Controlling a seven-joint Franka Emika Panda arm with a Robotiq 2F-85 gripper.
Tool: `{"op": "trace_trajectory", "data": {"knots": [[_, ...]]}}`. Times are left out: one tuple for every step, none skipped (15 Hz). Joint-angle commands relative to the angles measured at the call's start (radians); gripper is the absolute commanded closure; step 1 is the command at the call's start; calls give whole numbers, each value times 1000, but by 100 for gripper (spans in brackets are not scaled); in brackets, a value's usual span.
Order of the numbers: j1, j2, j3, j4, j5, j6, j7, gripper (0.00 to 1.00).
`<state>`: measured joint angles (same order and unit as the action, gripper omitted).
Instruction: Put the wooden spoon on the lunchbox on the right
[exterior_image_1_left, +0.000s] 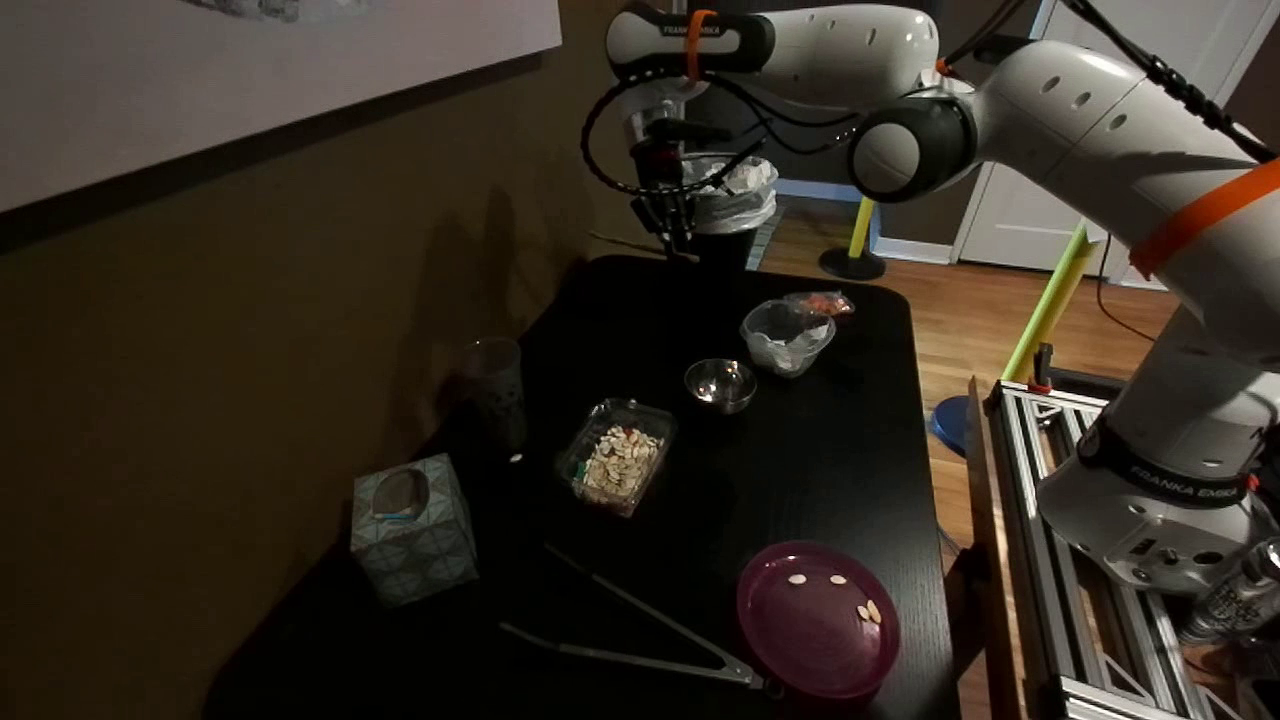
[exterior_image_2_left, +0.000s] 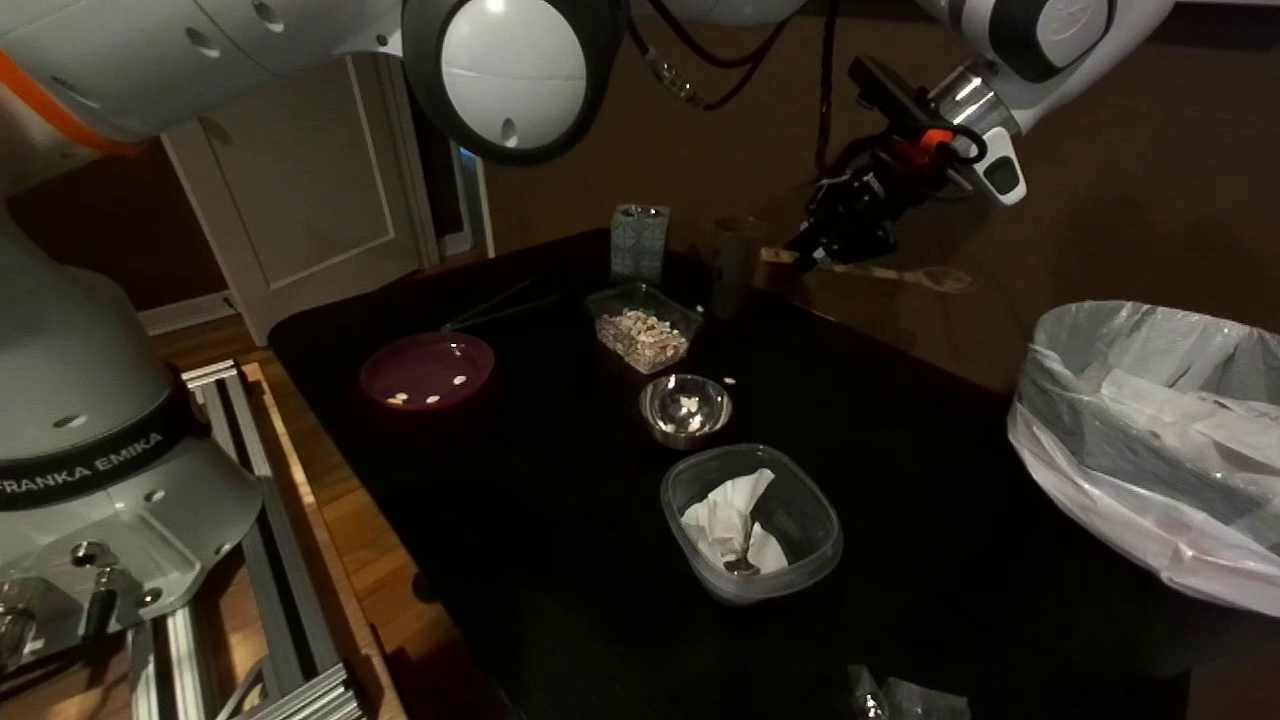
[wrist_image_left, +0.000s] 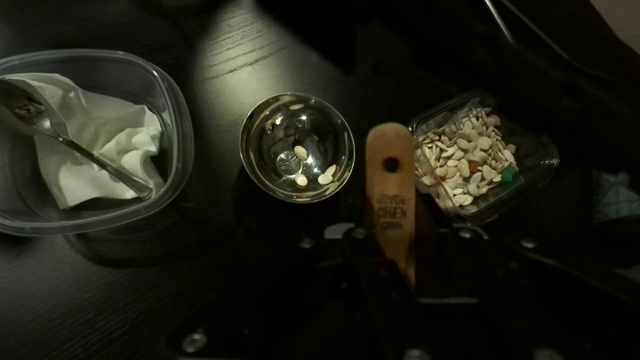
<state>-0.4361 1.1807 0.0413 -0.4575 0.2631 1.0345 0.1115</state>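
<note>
My gripper (exterior_image_1_left: 680, 243) is shut on the wooden spoon (exterior_image_2_left: 890, 272) and holds it about level in the air, above the wall side of the black table. The gripper also shows in an exterior view (exterior_image_2_left: 812, 250). The spoon's bowl end points away from the tissue box. In the wrist view the stamped handle end (wrist_image_left: 390, 170) sticks out past the dark fingers; the bowl end is hidden there. A clear tub (exterior_image_2_left: 808, 530) with a white napkin and metal spoon inside stands apart from and below the gripper. It also shows in the wrist view (wrist_image_left: 186, 130).
A small metal bowl (exterior_image_2_left: 686, 432) stands between the tub and a clear box (exterior_image_1_left: 570, 460) of seeds. A purple plate (exterior_image_1_left: 815, 655), tongs (exterior_image_1_left: 650, 658), tissue box (exterior_image_1_left: 415, 535), tall cup (exterior_image_1_left: 495, 385) and plastic bag (exterior_image_1_left: 825, 302) lie around. A lined bin (exterior_image_2_left: 1150, 480) stands past the table edge.
</note>
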Motion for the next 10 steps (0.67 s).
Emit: {"op": "trace_trajectory", "data": {"knots": [[11,24,-14,19,-21,-38,18,94],[16,27,-20,21,-30,-39,21,94],[22,29,-29,30,-42,-27,22,94],[9,27,-11,29,-20,-27,11,74],[12,27,-15,27,-26,-26,11,74],[14,27,-17,26,-30,-26,11,74],[15,24,-19,22,-31,-24,11,74],[16,20,-20,15,-32,-21,10,74],[26,26,-21,3,-38,-24,7,94],[33,35,-19,6,-40,-32,-4,94]]}}
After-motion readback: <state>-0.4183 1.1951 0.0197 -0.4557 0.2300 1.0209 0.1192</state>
